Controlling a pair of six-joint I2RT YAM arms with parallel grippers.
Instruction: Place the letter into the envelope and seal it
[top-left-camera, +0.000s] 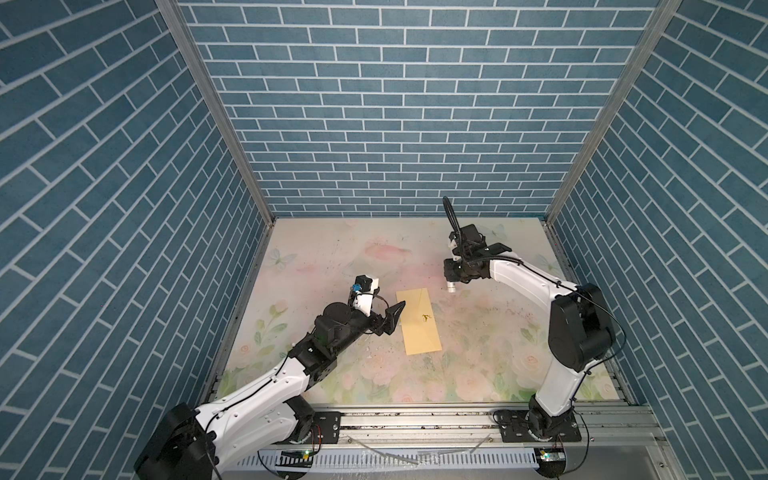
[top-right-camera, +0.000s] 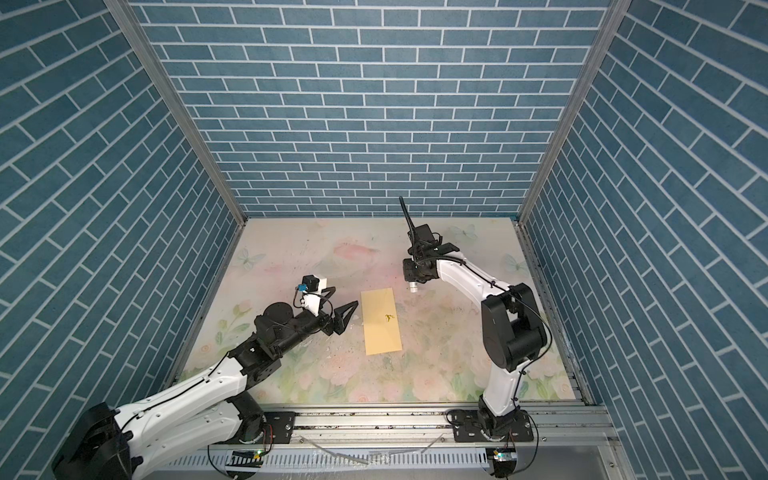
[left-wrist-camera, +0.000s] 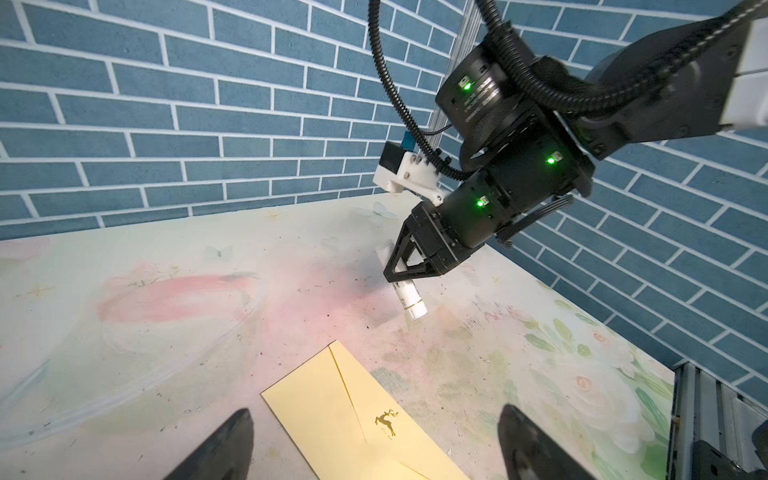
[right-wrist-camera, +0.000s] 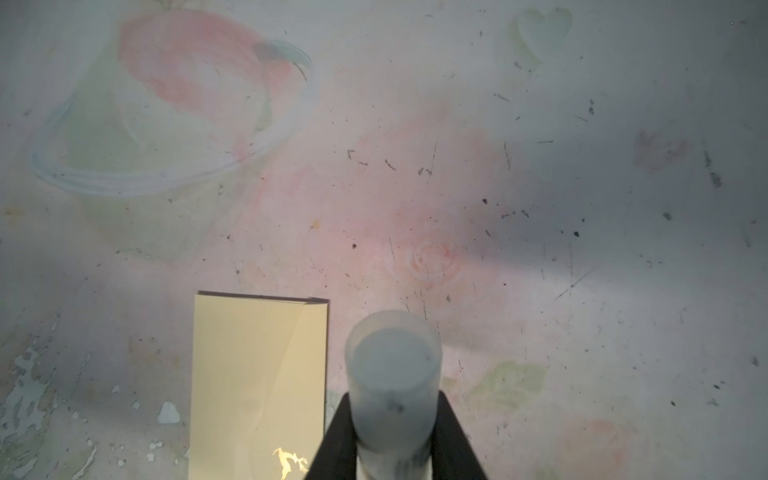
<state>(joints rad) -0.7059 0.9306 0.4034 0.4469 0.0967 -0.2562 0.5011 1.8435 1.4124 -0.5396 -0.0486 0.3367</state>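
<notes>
Nearest, left gripper (top-right-camera: 345, 297): jaws spread wide, empty, fingers (left-wrist-camera: 226, 444) cut off at the wrist-view edge. Just beyond, envelope (top-left-camera: 417, 322): smooth yellow paper, flat on the scuffed floral mat (top-left-camera: 332, 257), flap folded down, gilt deer mark (left-wrist-camera: 385, 422) up, contents hidden. Farther, right gripper (left-wrist-camera: 398, 272) clamps a white cylindrical tube (left-wrist-camera: 409, 301), label illegible.

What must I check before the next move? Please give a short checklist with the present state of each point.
1. The envelope lies flat on the table: ok.
2. Its flap is folded down: ok.
3. The flap is stuck: cannot tell.
4. The letter is inside: cannot tell; no letter is in view.
5. The left gripper is open, beside the envelope and not touching it: ok.
6. The right gripper is shut on the white stick, off the envelope: ok.
</notes>
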